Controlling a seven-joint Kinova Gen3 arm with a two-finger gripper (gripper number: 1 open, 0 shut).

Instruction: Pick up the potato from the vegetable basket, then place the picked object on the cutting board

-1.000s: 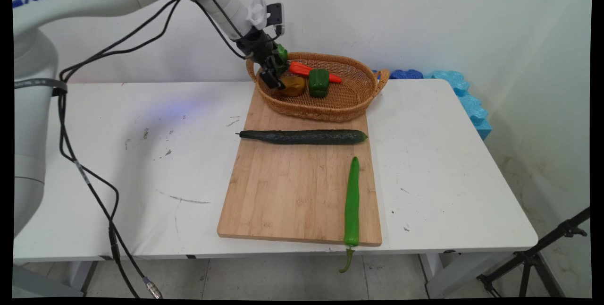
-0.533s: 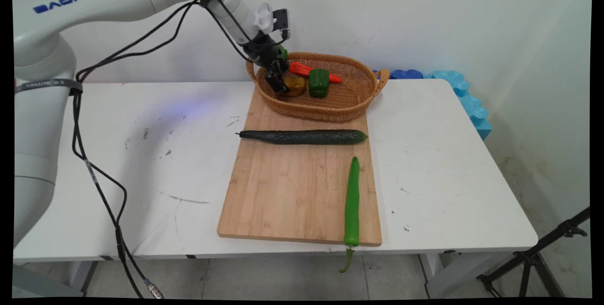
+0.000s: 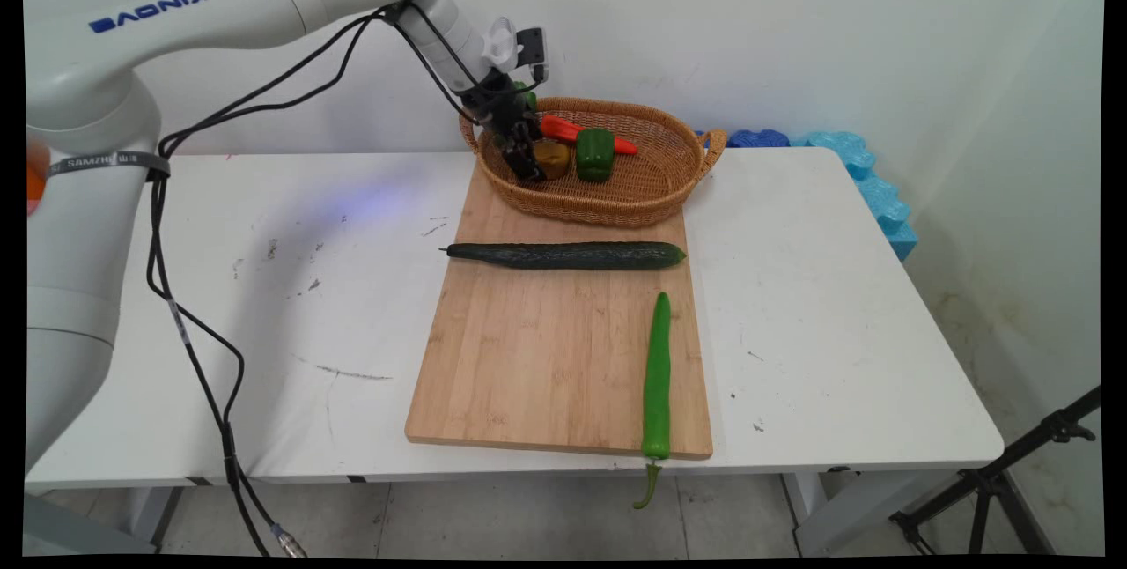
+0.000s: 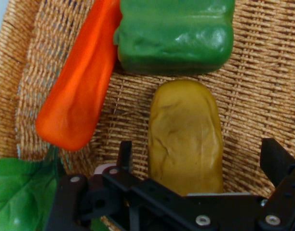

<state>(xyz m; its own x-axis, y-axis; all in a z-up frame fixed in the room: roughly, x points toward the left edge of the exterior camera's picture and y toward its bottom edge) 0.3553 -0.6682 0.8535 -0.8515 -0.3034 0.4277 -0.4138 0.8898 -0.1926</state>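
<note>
Right now the black two-finger claw (image 3: 528, 166) is down inside the woven brown wicker basket (image 3: 634, 199) at the far end of the white counter (image 3: 264, 287). It is wide open, with one finger on each side of the lumpy yellow-brown potato (image 3: 555, 159). It is not squeezing the potato, and the potato lies flat on the basket floor. So nothing is picked up. The claw is lined up around the potato, and that is all that is done. The shiny green bell pepper (image 3: 594, 153) and the long orange-red carrot (image 3: 581, 133) lie in the basket too, just past the potato. The main view shows things the hand view cannot. The basket sits on the far end of a pale wooden cutting board (image 3: 555, 358). A long dark green cucumber (image 3: 563, 254) lies across the board, and a thin bright green chilli (image 3: 656, 375) lies along its right side with its stem hanging over the near edge. Some blue foam blocks (image 3: 863, 173) sit by the wall. The hand view shows the close-up part. There you can see the gap on both sides of the potato (image 4: 186, 134) inside the claw (image 4: 200, 154). You can also see that the pepper (image 4: 174, 33) sits just beyond the potato's far end, and the carrot (image 4: 77, 91) rests beside the pepper on the basket weave (image 4: 263, 86). A flat green leaf (image 4: 17, 192) peeks in at one corner.
</note>
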